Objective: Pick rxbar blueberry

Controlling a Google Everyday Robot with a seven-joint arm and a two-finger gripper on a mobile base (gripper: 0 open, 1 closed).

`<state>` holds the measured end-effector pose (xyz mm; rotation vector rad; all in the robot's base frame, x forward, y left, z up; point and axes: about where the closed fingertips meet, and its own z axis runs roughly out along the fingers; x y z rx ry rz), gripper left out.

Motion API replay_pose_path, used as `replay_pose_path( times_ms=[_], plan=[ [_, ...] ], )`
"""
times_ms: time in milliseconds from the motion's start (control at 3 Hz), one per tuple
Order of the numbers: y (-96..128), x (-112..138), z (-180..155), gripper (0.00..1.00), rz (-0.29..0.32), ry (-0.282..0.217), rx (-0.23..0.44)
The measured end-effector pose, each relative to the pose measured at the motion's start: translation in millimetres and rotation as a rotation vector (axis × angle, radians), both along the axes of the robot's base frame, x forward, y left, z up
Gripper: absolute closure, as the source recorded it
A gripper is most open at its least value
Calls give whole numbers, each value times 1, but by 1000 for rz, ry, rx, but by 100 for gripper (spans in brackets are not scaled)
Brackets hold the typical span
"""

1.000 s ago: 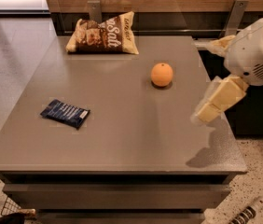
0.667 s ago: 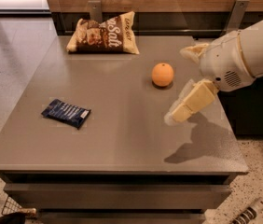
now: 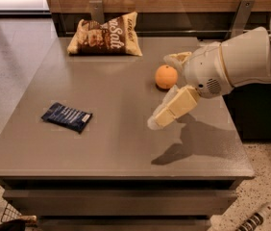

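Note:
The rxbar blueberry (image 3: 67,117) is a flat dark navy wrapper with pale lettering, lying on the left part of the grey table (image 3: 111,143). My gripper (image 3: 161,91) hangs above the table's right half, beside the orange (image 3: 166,76), well to the right of the bar. Its two cream fingers are spread apart, one (image 3: 171,109) pointing down-left and the other (image 3: 176,58) behind the orange. It is open and holds nothing.
A cream-and-brown chip bag (image 3: 105,35) lies at the table's back edge. The white arm (image 3: 241,61) reaches in from the right. A wooden wall with metal brackets (image 3: 96,9) stands behind the table. Speckled floor lies to the right.
The arm and gripper have moved left over the table, from its right edge to just beside the orange. The bar, orange and chip bag have not moved.

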<state>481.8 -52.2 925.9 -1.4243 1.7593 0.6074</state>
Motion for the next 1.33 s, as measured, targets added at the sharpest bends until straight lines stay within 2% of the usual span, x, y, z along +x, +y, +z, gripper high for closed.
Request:
replay_pose_path(
  times_ms=[333, 667, 1000, 1333],
  plan=[
    [20, 17, -11, 0, -18, 7, 13],
    [47, 48, -25, 0, -69, -28, 61],
    [96, 79, -57, 0, -105, -76, 191],
    [121, 97, -69, 0, -124, -118, 265]
  ],
)
